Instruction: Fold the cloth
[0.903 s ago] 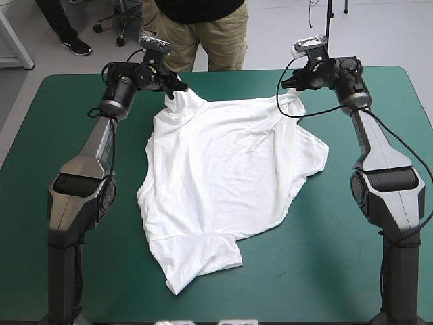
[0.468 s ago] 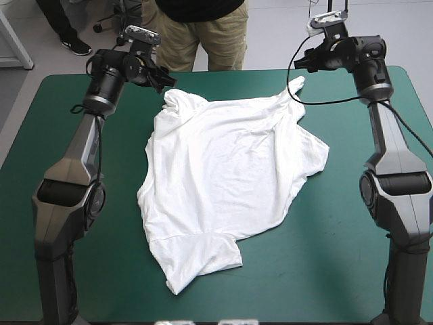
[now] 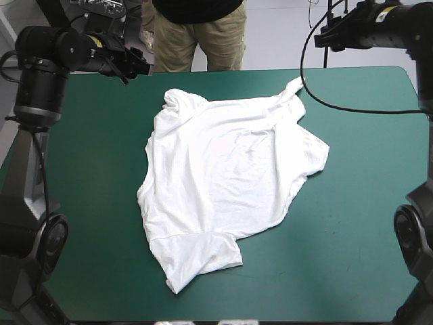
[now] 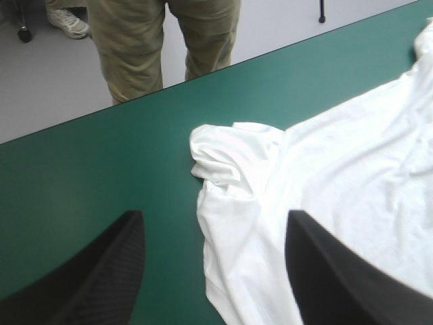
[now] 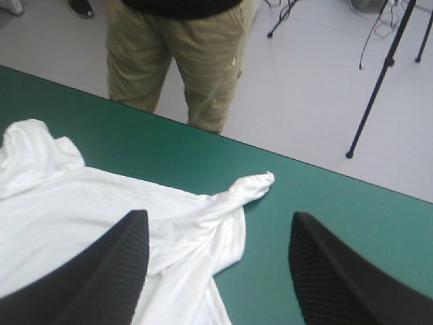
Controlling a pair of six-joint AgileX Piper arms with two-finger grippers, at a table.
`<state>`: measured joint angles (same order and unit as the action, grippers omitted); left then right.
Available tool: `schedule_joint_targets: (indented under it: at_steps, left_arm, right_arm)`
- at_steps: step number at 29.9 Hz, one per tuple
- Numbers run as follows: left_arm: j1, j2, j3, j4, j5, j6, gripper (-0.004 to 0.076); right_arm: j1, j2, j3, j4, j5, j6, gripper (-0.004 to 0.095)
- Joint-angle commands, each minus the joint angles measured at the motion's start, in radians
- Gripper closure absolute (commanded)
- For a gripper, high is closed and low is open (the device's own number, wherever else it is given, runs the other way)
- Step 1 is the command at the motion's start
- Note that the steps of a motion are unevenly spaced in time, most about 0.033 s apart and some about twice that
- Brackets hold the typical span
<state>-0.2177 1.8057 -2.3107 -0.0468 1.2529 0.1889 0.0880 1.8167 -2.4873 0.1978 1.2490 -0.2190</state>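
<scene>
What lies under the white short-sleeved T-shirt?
The white short-sleeved T-shirt lies spread on the teal-green table cover, which shows all around it. Anything beneath the cloth itself is hidden.

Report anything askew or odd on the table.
The T-shirt lies skewed on the table, not spread flat: its two far corners are bunched and twisted, and the near hem is rumpled. The left gripper and right gripper are open, clear of it.

Robotics lab: teal-green table point(image 3: 358, 217), tripod stand point(image 5: 381, 76).
</scene>
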Motion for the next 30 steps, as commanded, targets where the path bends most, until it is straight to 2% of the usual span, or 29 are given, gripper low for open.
schedule_joint_targets:
  at_steps: [1,7,14,19,25,30]
  left_arm:
    - [0.000,-0.143,0.099,-0.048,0.036,-0.009,0.0289]
    - [0.000,-0.346,0.490,-0.036,0.023,-0.018,0.0289]
    - [0.000,-0.593,1.027,-0.169,-0.138,-0.034,0.0289]
    - [0.000,-0.651,1.311,-0.201,-0.162,-0.069,0.0289]
    - [0.000,-0.651,1.495,-0.240,-0.341,-0.068,0.0289]
    - [-0.002,-0.608,1.531,-0.343,-0.391,0.001,0.0289]
  right_arm:
    - [-0.007,-0.152,0.028,0.064,0.000,-0.017,0.0331]
    - [-0.007,-0.334,0.228,0.046,0.000,-0.017,0.0331]
    - [-0.007,-0.509,0.539,0.041,-0.013,-0.017,0.0331]
    - [-0.007,-0.584,0.698,0.041,-0.047,0.005,0.0331]
    - [-0.007,-0.599,0.754,0.051,-0.053,0.005,0.0331]
    - [-0.007,-0.599,0.754,0.053,-0.070,0.005,0.0332]
